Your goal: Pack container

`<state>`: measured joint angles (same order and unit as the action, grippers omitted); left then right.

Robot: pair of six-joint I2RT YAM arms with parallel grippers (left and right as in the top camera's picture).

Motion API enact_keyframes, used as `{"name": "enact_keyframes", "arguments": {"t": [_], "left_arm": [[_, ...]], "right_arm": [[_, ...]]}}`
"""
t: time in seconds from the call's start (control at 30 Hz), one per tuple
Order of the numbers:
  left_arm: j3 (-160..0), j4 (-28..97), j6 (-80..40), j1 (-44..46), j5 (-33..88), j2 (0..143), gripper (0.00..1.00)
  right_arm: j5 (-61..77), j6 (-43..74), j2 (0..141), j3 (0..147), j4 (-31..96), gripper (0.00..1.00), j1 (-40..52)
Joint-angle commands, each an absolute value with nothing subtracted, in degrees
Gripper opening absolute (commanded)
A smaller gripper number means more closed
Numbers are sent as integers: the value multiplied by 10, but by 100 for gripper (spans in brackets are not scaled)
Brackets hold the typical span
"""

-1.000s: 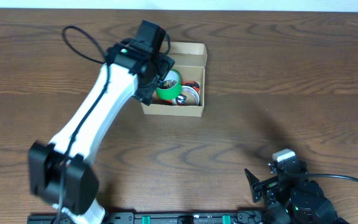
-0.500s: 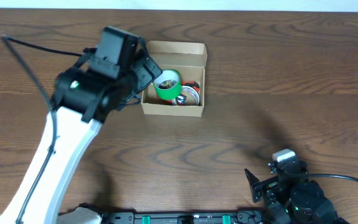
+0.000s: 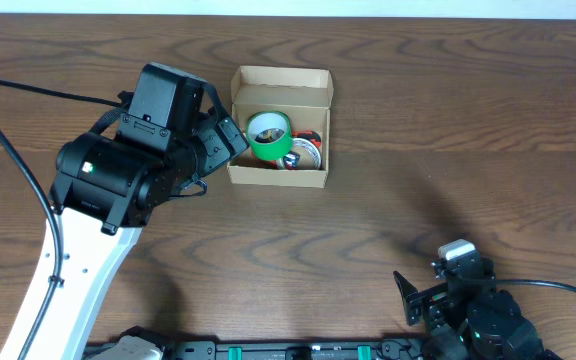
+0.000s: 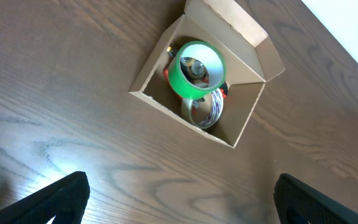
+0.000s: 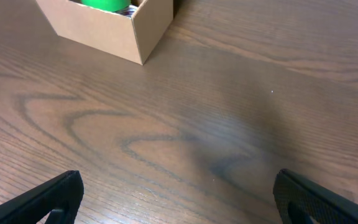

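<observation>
While green tape (image 4: 178, 81) lies in the container (image 4: 229, 28), left hand (image 4: 188, 200) gapes empty; right hand (image 5: 179, 199) likewise.

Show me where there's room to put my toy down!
Biggest bare wood: right of the container, out to the table's right edge. More bare wood in front of the container, between the left arm and the right arm. Crowded: inside the container, holding tape rolls, with the left arm close beside it.
</observation>
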<state>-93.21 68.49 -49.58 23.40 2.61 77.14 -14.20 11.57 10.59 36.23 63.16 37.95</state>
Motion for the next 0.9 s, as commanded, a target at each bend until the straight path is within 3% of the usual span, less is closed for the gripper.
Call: {"name": "enact_keyframes", "arguments": {"t": [0.0, 0.3, 0.47, 0.87], "left_arm": [[-940, 688, -486, 232, 23, 775, 95], [-940, 688, -486, 232, 24, 775, 95], [-940, 688, -486, 232, 24, 775, 95], [-940, 704, -484, 232, 26, 775, 96]], "right_arm": [[-148, 122, 101, 362, 631, 99, 383], [-147, 122, 101, 362, 615, 99, 383], [-52, 133, 101, 362, 551, 99, 383], [-56, 124, 144, 385, 406, 99, 383]]}}
